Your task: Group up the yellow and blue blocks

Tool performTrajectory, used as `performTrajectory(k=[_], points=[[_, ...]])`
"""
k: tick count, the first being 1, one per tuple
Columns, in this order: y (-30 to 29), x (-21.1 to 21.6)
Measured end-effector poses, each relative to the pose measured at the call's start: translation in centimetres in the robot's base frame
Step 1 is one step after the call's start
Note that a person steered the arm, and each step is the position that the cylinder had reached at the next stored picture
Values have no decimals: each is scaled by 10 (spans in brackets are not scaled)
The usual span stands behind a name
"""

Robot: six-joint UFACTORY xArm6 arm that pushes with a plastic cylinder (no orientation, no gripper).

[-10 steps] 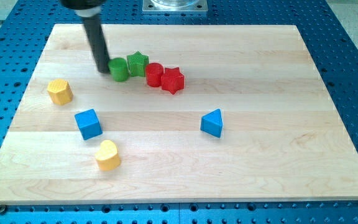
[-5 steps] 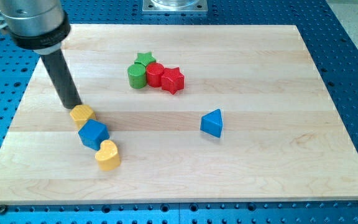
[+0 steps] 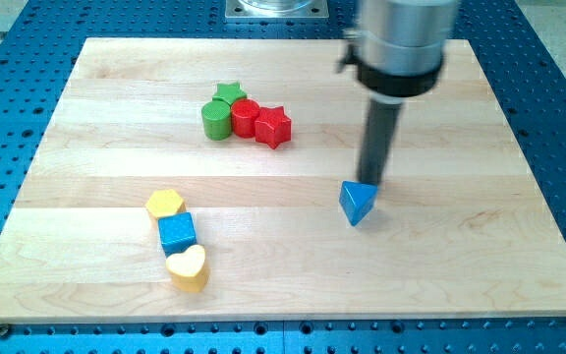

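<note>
My tip stands just above the blue triangle block, right of the board's middle, touching or nearly touching its top edge. At the lower left, three blocks sit in a tight column: a yellow hexagon block on top, a blue cube in the middle, and a yellow heart block below. They touch one another. The blue triangle lies far to their right.
A cluster sits at the upper middle of the wooden board: a green cylinder, a green star, a red cylinder and a red star, all touching.
My tip went from the left side, beside the yellow hexagon, across to the blue triangle at the right. The yellow hexagon, blue cube and yellow heart shifted a little rightward and down. The triangle moved slightly.
</note>
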State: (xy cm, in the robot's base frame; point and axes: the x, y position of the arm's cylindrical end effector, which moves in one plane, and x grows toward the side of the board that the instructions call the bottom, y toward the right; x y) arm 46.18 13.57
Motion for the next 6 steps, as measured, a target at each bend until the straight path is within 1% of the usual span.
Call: performTrajectory(k=[1, 2, 3, 4, 5, 6], points=[[15, 43], [-82, 44], [-119, 24], [-180, 36], [-217, 59], [-200, 56]])
